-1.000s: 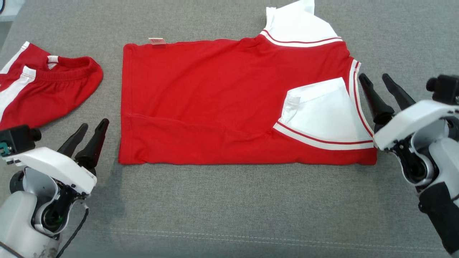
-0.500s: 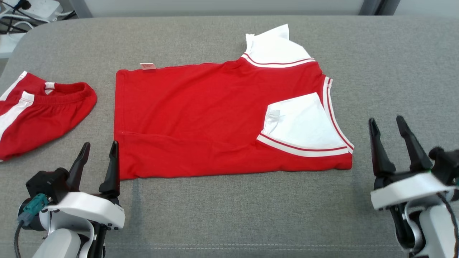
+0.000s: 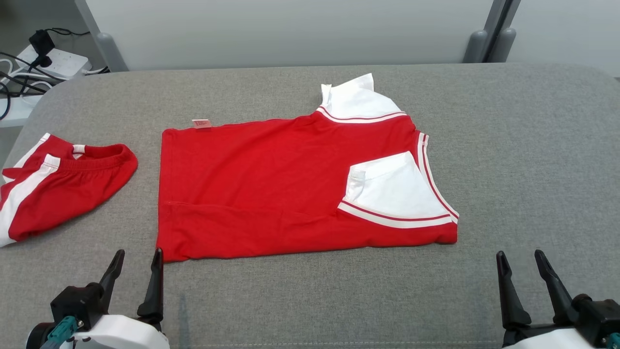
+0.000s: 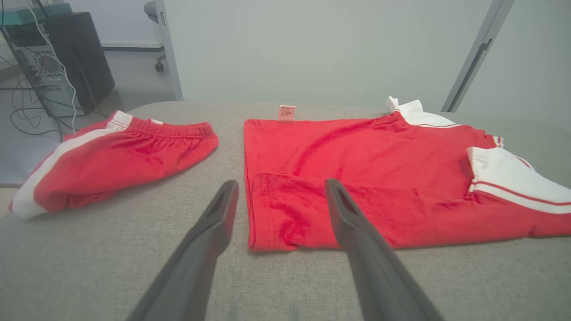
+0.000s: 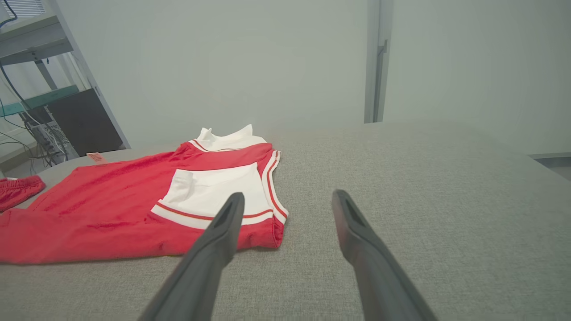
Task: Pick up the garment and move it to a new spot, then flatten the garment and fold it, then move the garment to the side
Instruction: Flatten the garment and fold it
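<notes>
**Fold part done, both claws empty**

The red short-sleeved jersey with white striped sleeves (image 3: 271, 189) lies flat mid-way across the grey fabric surface (image 3: 523, 145). Its near edge and one sleeve are turned in, and the far sleeve pokes out. The left claw (image 3: 138, 252) sits just off its near left corner and the right claw (image 3: 519, 253) is apart from the right end, both released. Folding looks half finished. The next move likely calls for pinching the near edge's two corners and bringing them over.

Bright, even light; hazy wrist views
</notes>
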Robot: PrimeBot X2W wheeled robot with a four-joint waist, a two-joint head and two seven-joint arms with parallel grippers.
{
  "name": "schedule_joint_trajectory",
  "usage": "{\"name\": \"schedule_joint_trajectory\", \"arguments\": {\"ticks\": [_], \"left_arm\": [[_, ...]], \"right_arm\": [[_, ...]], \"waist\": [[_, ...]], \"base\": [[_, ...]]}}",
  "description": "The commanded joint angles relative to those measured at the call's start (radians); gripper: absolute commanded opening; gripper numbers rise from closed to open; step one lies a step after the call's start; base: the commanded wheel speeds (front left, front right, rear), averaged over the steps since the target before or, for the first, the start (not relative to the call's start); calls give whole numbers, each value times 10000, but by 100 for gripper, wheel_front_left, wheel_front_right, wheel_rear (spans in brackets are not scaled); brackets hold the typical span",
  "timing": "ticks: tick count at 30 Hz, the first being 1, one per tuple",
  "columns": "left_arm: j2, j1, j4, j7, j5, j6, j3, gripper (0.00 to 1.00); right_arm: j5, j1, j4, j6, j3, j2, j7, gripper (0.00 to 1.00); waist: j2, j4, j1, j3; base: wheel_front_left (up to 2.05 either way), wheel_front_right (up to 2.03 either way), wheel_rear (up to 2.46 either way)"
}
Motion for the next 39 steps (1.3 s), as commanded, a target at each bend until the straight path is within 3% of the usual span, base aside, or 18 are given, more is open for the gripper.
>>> {"name": "schedule_joint_trajectory", "arguments": {"ticks": [1,15,27,39], "left_arm": [[368,-247,-181,-57,93,76,356,100],[465,-438,171,504,-241,-131,256,100],[88,-2560,2617,1629,-1209,-1567,8,100],[-353,-3978,4933,2069,-1869,-2674,-79,100]], "right_arm": [[-111,-21,-394,44,181,-39,-129,100],[-61,-393,-82,44,386,1,51,100],[999,-3400,3060,44,1833,-817,926,100],[2285,-5244,5463,44,3088,-922,1443,100]], "waist": [[-1,-36,0,-48],[-1,-237,0,-5],[-1,-138,0,1021],[-1,3,0,1566]], "base": [[0,0,0],[0,0,0],[0,0,0],[0,0,0]]}}
